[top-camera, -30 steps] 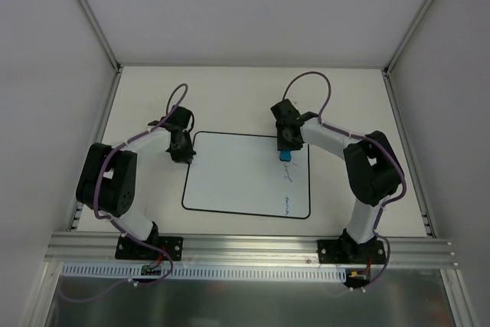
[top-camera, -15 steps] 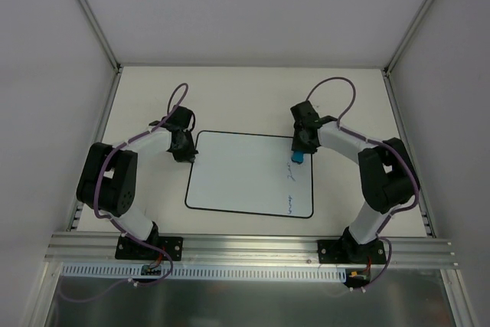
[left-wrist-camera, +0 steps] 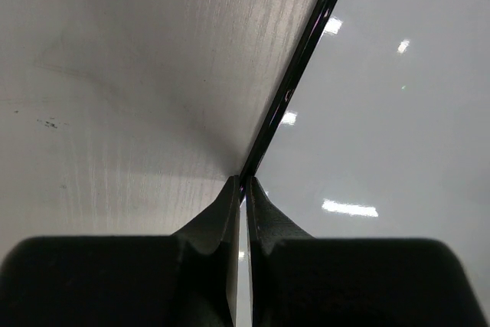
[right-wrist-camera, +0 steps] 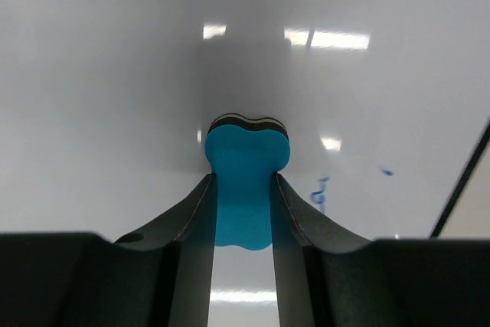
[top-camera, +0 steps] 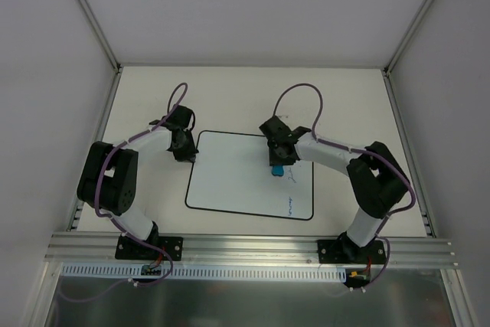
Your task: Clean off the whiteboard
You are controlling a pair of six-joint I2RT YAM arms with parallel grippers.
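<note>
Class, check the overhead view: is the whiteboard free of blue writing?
No: faint blue marks show near the right edge of the whiteboard, near the blue eraser.

blue eraser (right-wrist-camera: pixel 245 189): dark felt edge | table (top-camera: pixel 230 93): cream | aluminium rail (top-camera: pixel 245 246): along table's near edge

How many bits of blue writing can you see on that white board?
2. The upper scribble sits just right of the blue eraser; the lower scribble lies by the near right corner of the whiteboard. More may be hidden under the eraser.
</note>
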